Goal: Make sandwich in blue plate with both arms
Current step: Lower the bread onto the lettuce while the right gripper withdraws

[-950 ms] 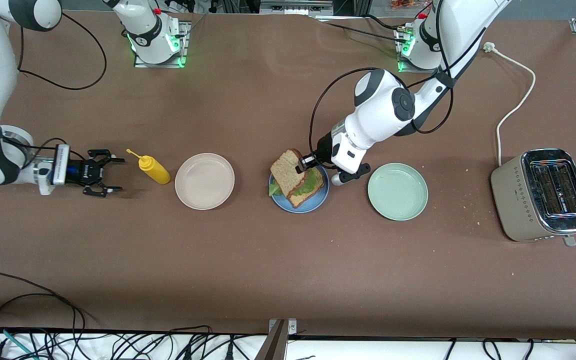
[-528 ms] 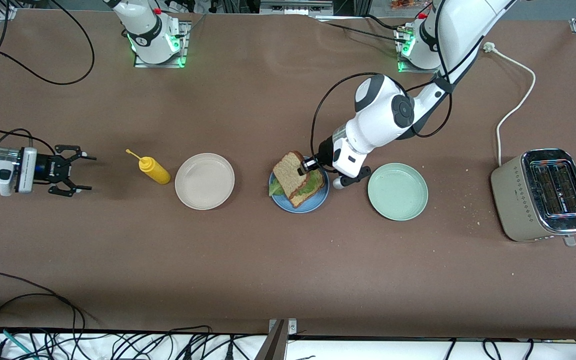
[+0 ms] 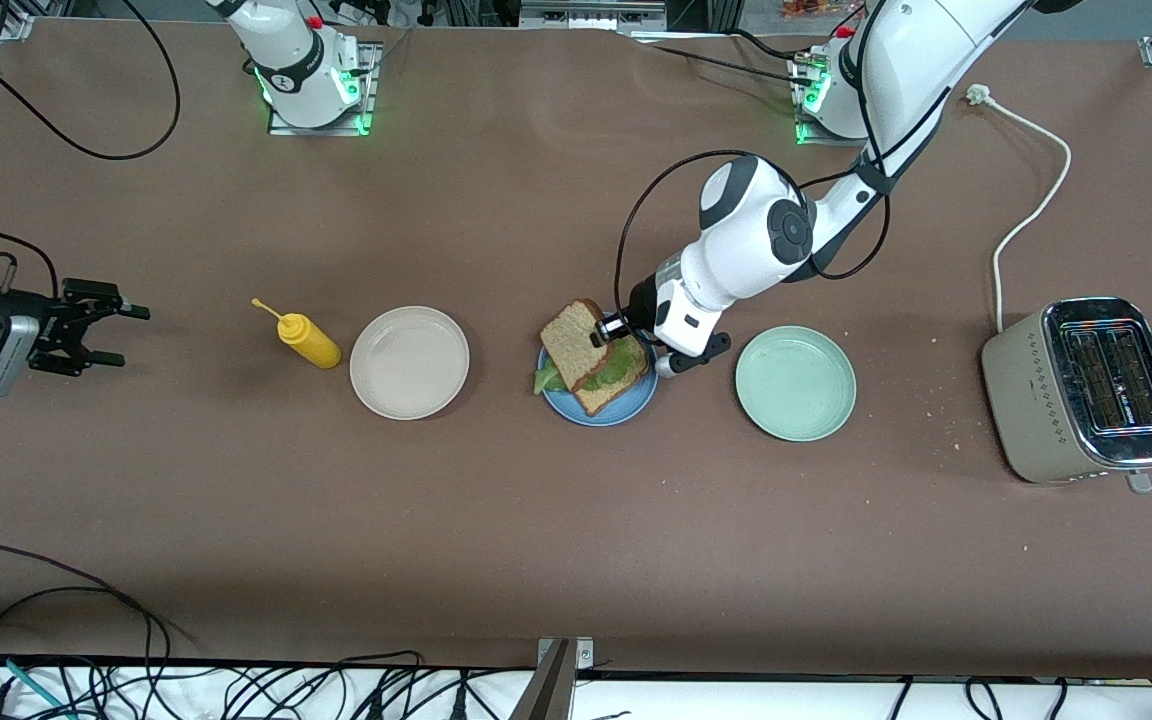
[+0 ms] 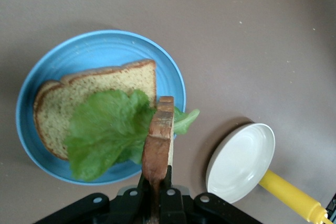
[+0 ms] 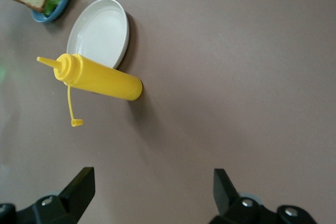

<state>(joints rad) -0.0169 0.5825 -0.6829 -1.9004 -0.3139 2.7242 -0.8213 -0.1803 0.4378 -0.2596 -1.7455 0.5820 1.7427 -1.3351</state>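
The blue plate carries a brown bread slice with a green lettuce leaf on it. My left gripper is shut on the crust edge of a second bread slice, which it holds tilted over the lettuce. In the left wrist view the held slice stands edge-on between the left gripper's jaws, above the lettuce, the lower slice and the plate. My right gripper is open and holds nothing, over bare table at the right arm's end; the right wrist view shows the right gripper the same.
A yellow squeeze bottle lies beside a beige plate, between the right gripper and the blue plate. A pale green plate sits toward the left arm's end. A toaster with a white cord stands past it.
The right arm has drawn back toward its end of the table, away from the yellow bottle, still open. The left gripper has edged slightly over the plate with the slice.
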